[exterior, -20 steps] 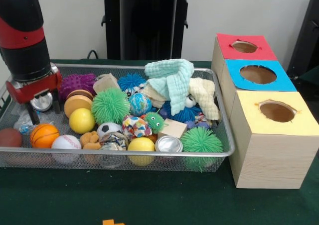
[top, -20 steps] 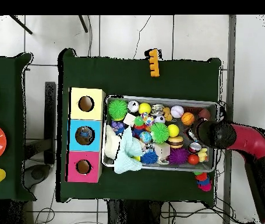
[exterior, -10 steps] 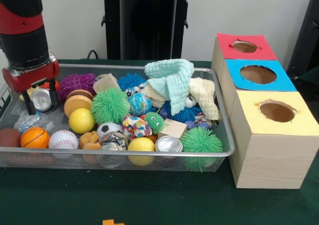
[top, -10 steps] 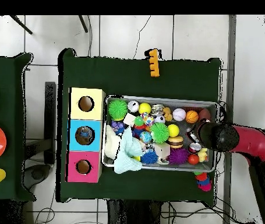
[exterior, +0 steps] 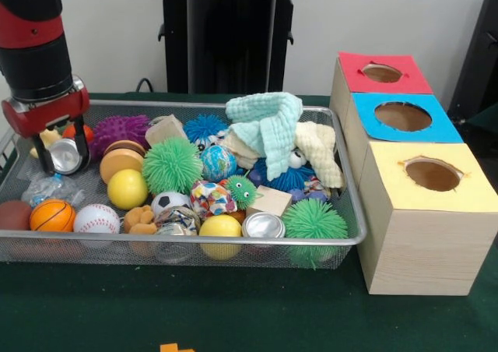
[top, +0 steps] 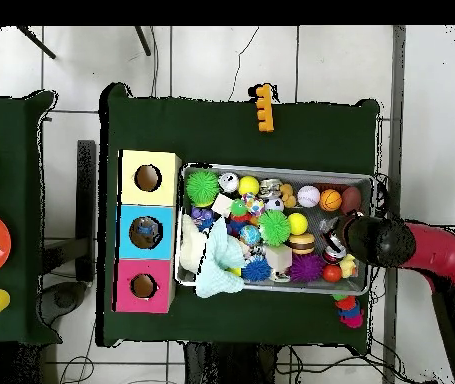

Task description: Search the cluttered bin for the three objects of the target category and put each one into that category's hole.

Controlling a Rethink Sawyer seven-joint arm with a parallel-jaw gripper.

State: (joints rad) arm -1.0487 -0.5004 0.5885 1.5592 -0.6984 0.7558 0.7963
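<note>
Nothing is in the grip: the gripper [exterior: 57,153] has its two dark fingers open around a small silver metal can [exterior: 65,156], seen end-on. Over the last second the arm has risen and drifted back; the can has stayed on the pile, so it is not held. My read: first target found, grasp still to come.

The wide silver wire-mesh bin [exterior: 233,245] sits centre-table, heaped full. In the front view the gripper is at its 9 o'clock end; in the overhead view the gripper [top: 343,236] shows at the bin's 3 o'clock end.

A wooden box with three holes stands touching the bin's far end from the gripper: red-topped hole [exterior: 382,72], blue-topped hole [exterior: 402,116], yellow-topped hole [exterior: 433,174]. Which one takes cans I cannot tell.

Another silver can [exterior: 264,226] lies at the bin's front wall, 5 o'clock, just beside a green spiky ball [exterior: 313,220]. A possible third, crumpled, lies beside the yellow ball [exterior: 220,227].

In the way: a heaped mint-green cloth [exterior: 269,123] is the tallest thing on the route across the bin. Carry height needs to clear it and the box top.
</note>
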